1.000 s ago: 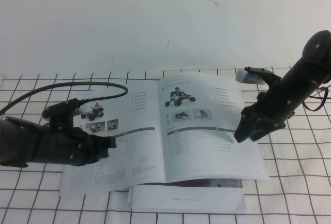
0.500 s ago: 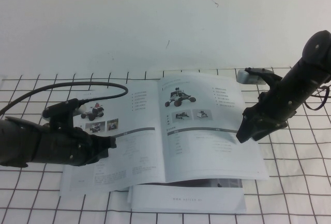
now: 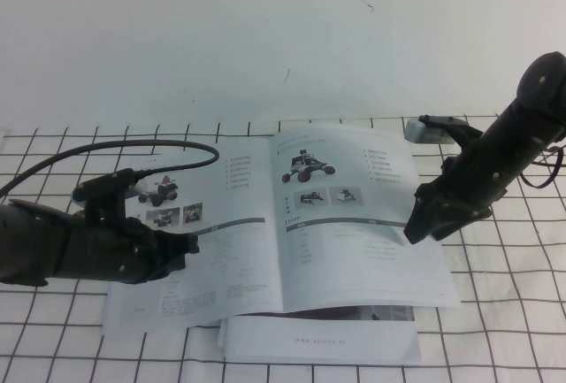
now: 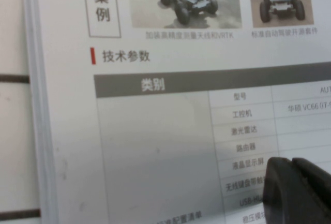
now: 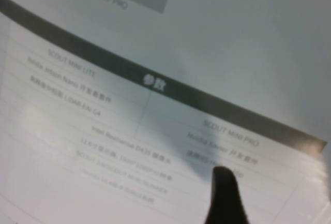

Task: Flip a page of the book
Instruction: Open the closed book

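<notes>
The left gripper [image 3: 187,243] covers part of the book [image 3: 265,224] at nine o'clock. The right gripper [image 3: 414,228] hides the page [image 3: 354,224] edge at three o'clock. The booklet [image 3: 318,340] is mostly hidden underneath. Table words are too small to read.

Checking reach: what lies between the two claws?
In the high view, only the open book spans between the left claw and right claw, the spine and rover page included.

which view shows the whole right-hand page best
High view: the page shows whole, right tool at its outer edge, left tool over the facing leaf. Right wrist view shows only its table; left wrist view misses it.
</notes>
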### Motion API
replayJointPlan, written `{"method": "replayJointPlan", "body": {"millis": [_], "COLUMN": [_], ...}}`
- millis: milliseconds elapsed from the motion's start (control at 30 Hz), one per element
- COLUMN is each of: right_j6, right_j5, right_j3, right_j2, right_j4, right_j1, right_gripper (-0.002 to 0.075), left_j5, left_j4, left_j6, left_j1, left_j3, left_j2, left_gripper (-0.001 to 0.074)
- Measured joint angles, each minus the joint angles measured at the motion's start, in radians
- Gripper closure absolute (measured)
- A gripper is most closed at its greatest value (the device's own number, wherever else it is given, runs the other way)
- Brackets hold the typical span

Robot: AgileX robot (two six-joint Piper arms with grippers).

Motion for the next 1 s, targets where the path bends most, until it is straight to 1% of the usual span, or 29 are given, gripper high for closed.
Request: {"method": "replayJointPlan", "body": {"millis": [400,900,1000], "right_j6": [0.022,0.132,0.14], "right_j5": [-0.002,-0.018,-0.011], "right_j3": [0.0,0.0,-0.006], "right_j2": [0.0,0.002,0.014], "right_j4": [-0.016,-0.016,0.008], "right_j1": [0.0,0.0,0.0], "right_gripper": [0.0289,0.029,0.029], "left_j5": [0.0,0.0,0.0], "left_j4": [0.0,-0.008,-0.014], "left_j6": [0.0,-0.004,-0.002], "left_j1": [0.0,0.0,0.0], "left_j3": [0.0,0.0,0.0], "left_j2": [0.0,0.0,0.0], "left_gripper": [0.0738,0.0738,0.0738]}}
